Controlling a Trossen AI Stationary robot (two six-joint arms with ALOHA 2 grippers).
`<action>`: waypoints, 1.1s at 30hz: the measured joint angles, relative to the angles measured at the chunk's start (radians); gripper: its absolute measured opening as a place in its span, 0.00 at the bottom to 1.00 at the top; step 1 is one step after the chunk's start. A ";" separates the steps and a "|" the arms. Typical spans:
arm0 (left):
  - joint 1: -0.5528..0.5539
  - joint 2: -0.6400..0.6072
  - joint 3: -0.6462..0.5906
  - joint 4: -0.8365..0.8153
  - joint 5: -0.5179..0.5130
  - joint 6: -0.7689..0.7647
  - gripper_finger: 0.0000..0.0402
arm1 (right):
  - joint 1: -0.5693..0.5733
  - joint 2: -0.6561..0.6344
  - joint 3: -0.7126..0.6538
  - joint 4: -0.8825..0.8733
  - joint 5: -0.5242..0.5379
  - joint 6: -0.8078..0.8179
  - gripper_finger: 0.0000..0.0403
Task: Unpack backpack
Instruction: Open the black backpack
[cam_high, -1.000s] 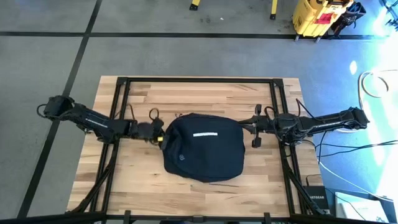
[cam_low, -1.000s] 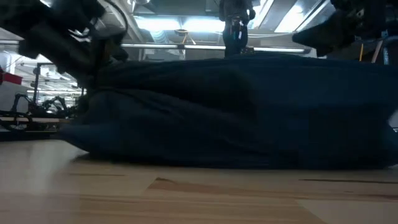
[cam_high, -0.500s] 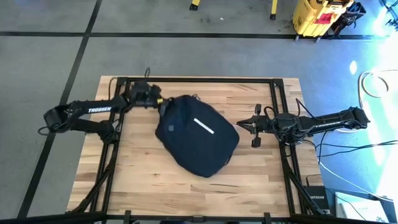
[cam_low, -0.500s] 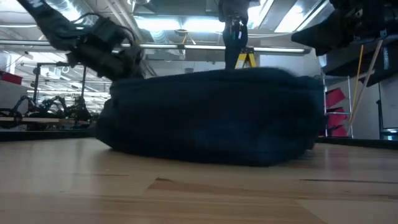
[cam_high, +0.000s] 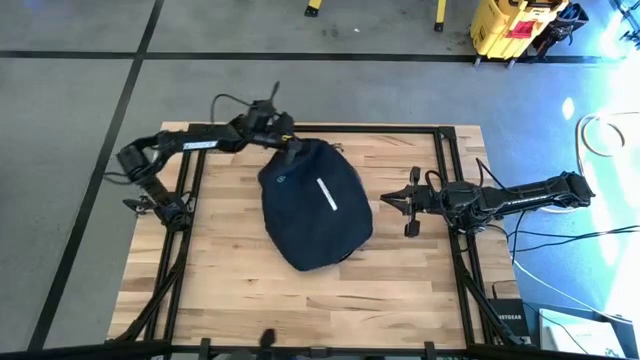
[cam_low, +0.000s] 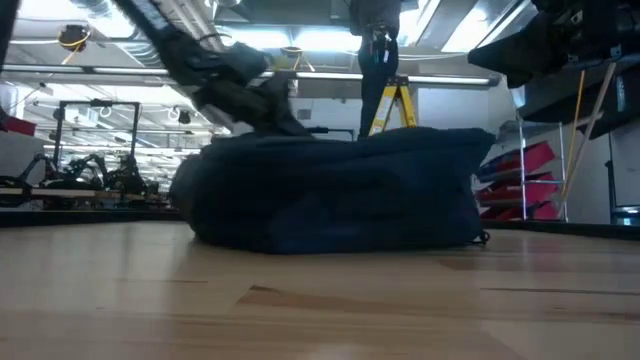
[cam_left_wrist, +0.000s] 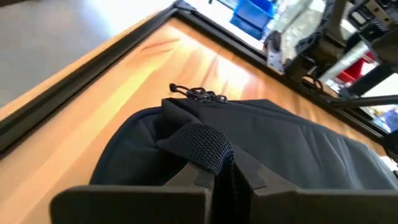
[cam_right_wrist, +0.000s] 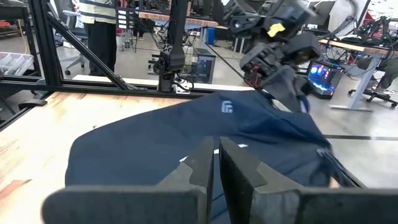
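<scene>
My left claw (cam_high: 287, 146) is clamped on the webbing handle (cam_left_wrist: 202, 149) of the backpack (cam_high: 315, 205) at the tabletop's (cam_high: 400, 300) far edge, the bag's long axis slanting toward the near right, while my closed, empty right claw (cam_high: 388, 201) waits just beside its right flank.
</scene>
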 joint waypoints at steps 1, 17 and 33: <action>-0.012 0.026 0.035 -0.007 0.010 0.004 0.00 | 0.000 0.000 0.000 0.000 0.000 0.000 0.02; -0.256 0.142 0.224 -0.192 0.050 0.167 0.00 | 0.000 -0.001 0.000 0.000 0.000 0.000 0.02; -0.477 0.141 0.224 -0.156 -0.107 0.175 0.00 | 0.000 -0.001 0.031 -0.010 -0.017 0.016 0.02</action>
